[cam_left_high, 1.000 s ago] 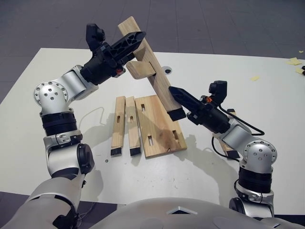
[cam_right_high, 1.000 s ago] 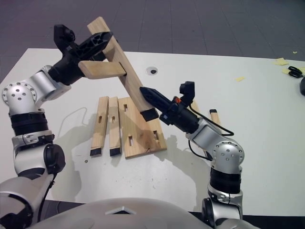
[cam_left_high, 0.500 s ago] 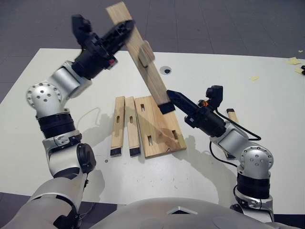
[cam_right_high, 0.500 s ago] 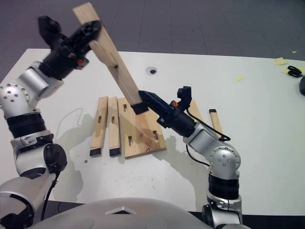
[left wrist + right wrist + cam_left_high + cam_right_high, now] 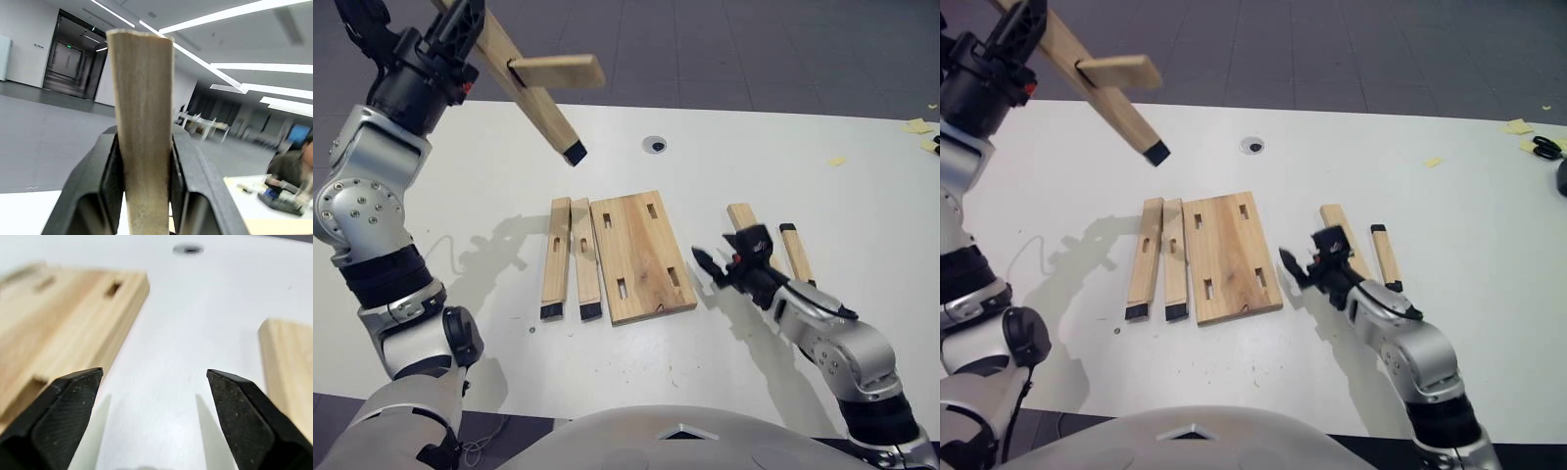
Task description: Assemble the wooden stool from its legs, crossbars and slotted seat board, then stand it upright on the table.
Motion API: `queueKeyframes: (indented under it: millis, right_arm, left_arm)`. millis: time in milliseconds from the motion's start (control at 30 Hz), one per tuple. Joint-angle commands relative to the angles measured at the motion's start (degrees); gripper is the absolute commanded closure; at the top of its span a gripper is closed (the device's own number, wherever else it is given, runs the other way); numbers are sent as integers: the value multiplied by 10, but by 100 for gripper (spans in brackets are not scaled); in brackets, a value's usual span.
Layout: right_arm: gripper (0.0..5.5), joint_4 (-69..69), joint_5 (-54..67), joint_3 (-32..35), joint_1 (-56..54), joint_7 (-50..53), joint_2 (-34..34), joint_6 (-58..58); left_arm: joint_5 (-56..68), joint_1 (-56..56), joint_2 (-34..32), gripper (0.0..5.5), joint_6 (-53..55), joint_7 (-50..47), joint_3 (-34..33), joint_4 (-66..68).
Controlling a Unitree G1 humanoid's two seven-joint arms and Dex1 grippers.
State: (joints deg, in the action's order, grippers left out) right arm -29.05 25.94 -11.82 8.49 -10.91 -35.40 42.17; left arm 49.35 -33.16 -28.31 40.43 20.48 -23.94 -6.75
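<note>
White table [image 5: 862,176], with the slotted seat board [image 5: 636,255] laid flat on it. A leg [image 5: 533,98] with a crossbar [image 5: 558,70] stuck through it is held up in the air, off the board's far left corner, pinched tight at its upper end by the left gripper [image 5: 144,147]. A pair of slotted legs [image 5: 556,259] is laid side by side, touching, just left of the board. Another leg and a shorter stick [image 5: 793,253] are laid to the board's right. The right gripper [image 5: 154,377] is moving low just right of the board, fingers spread wide.

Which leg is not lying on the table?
The leg in the left gripper: it is held up in the air, with a crossbar stuck through it. The other legs lie flat on the table.
</note>
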Motion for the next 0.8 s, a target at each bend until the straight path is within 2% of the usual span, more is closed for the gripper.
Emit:
queueKeyframes:
  millis: [33,167,233,333,400,467,633,800]
  right_arm:
    - [77,5,-57,-60,-6,-59,-34,-11]
    - [17,14,13,-59,-43,-160,45,-78]
    - [10,15,51,-39,-53,-192,72,-86]
    - [10,36,32,-17,-67,-216,55,-105]
    - [10,37,40,5,-73,-225,54,-107]
    - [10,38,67,23,-97,-219,81,-94]
    - [10,126,56,3,-202,-193,165,-74]
    - [10,214,89,42,-248,-189,215,-44]
  left_arm:
    - [-19,2,-4,448,-19,16,18,-16]
    - [-29,-4,14,448,-30,25,42,-2]
    - [-35,-4,21,448,-33,30,54,6]
    - [-30,4,24,448,-27,31,55,1]
    - [-28,10,24,448,-24,30,52,-3]
    - [-33,15,27,448,-28,26,52,-3]
    - [-53,3,45,448,-54,8,52,17]
    - [14,47,20,448,4,68,44,-28]
